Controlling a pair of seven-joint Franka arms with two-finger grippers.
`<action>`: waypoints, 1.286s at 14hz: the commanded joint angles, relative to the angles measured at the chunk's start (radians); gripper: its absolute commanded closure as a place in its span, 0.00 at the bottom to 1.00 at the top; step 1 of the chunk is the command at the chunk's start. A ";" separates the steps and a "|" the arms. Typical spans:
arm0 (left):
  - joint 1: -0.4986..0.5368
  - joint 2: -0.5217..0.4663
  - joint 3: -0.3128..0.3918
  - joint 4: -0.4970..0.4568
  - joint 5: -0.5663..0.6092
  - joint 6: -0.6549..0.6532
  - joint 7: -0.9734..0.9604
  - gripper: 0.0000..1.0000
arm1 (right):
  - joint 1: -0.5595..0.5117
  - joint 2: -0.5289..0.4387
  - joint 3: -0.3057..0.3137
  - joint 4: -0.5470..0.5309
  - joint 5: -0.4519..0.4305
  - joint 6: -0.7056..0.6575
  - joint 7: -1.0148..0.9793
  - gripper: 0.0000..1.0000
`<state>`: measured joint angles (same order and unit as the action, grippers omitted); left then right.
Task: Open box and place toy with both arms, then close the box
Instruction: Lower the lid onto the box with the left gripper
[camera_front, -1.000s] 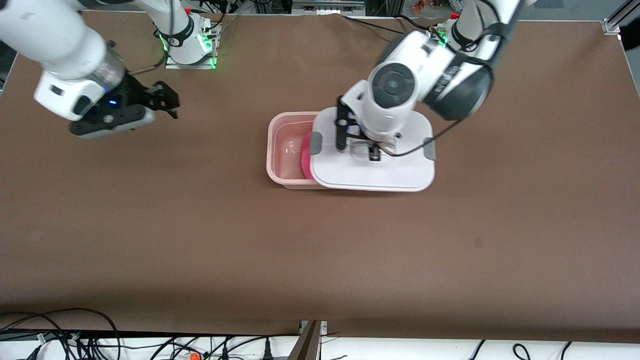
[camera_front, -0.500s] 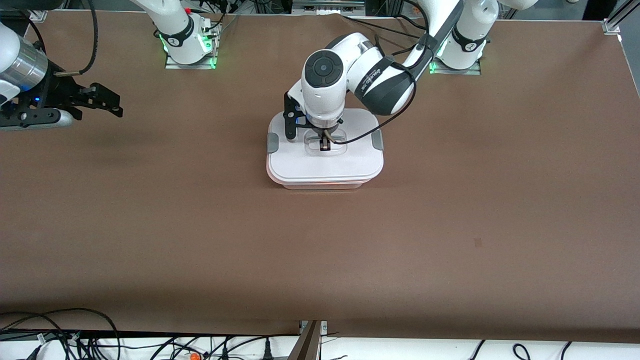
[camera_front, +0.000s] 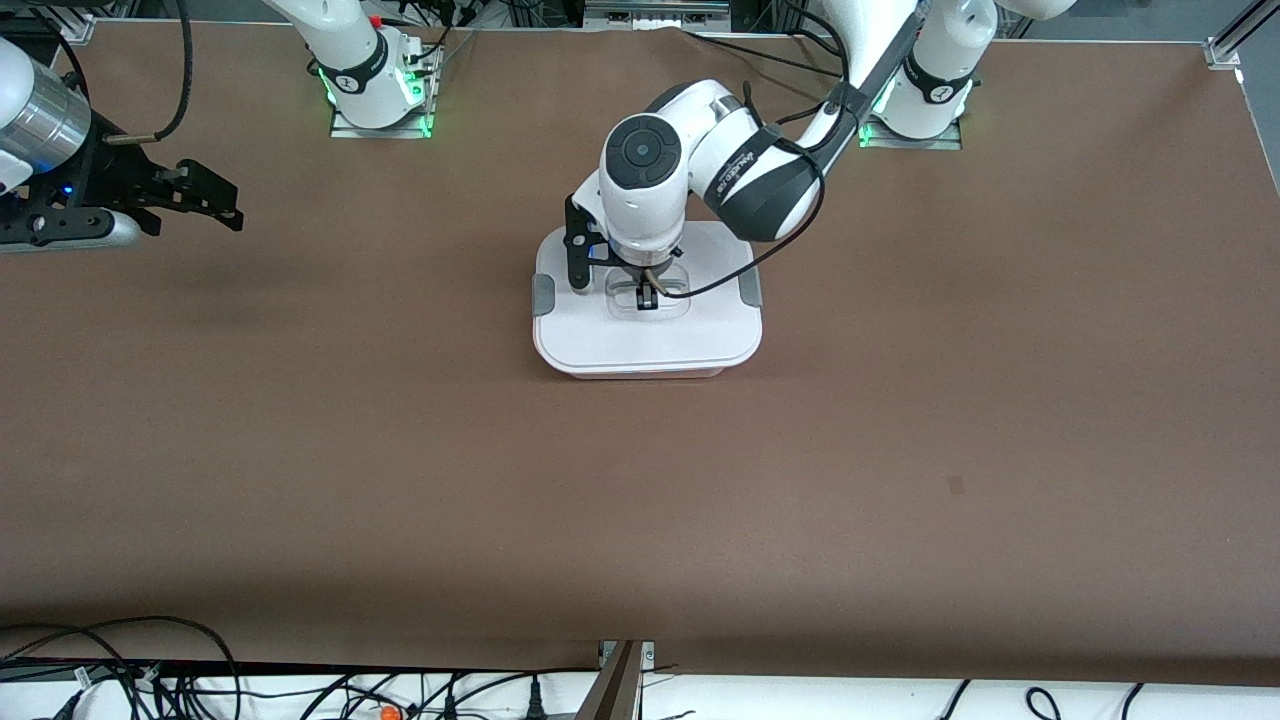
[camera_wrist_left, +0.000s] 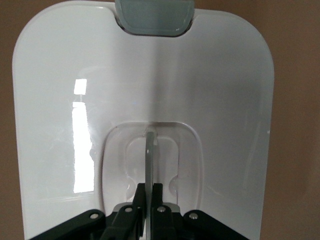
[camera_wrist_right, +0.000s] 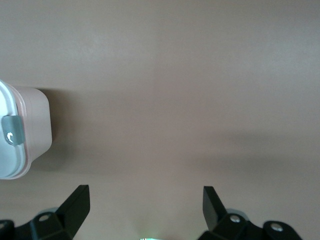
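Table: one brown surface, both my arms based along its edge farthest from the front camera.

Box: one, mid-table, about midway between my two arms' bases. Its long axis runs from one arm's end of the table toward the other. Pink tub wall shows only as a thin strip under the lid edge nearest the front camera.

Lid: one, white, lying flat on the box and covering it squarely; judged seated, not yet clipped. Two grey side clips, one at each short end.

Toy: none visible; presumably inside under the lid, cannot confirm.

Left gripper: directly over the lid's centre, fingers pinched together on the clear handle, whose thin upright tab runs straight out from between my fingertips. Next move turns on this: release goes straight up.

Right gripper: fingers spread, holding nothing, waiting over bare table at the right arm's end, well apart from the box.
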<state>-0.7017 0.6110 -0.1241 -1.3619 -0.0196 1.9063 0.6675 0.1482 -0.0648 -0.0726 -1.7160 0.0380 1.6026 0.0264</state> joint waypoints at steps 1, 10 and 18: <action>-0.027 0.039 0.015 0.055 -0.002 -0.003 -0.025 1.00 | -0.021 0.012 0.017 0.047 0.005 -0.009 -0.011 0.00; -0.068 0.036 0.012 0.038 0.085 -0.018 -0.023 1.00 | -0.018 0.033 0.027 0.076 0.005 -0.020 0.007 0.00; -0.070 0.035 0.009 0.003 0.136 -0.027 -0.011 1.00 | -0.019 0.034 0.025 0.073 -0.013 -0.027 0.004 0.00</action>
<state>-0.7533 0.6274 -0.1182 -1.3527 0.0743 1.8897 0.6565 0.1431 -0.0354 -0.0608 -1.6606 0.0341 1.5937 0.0261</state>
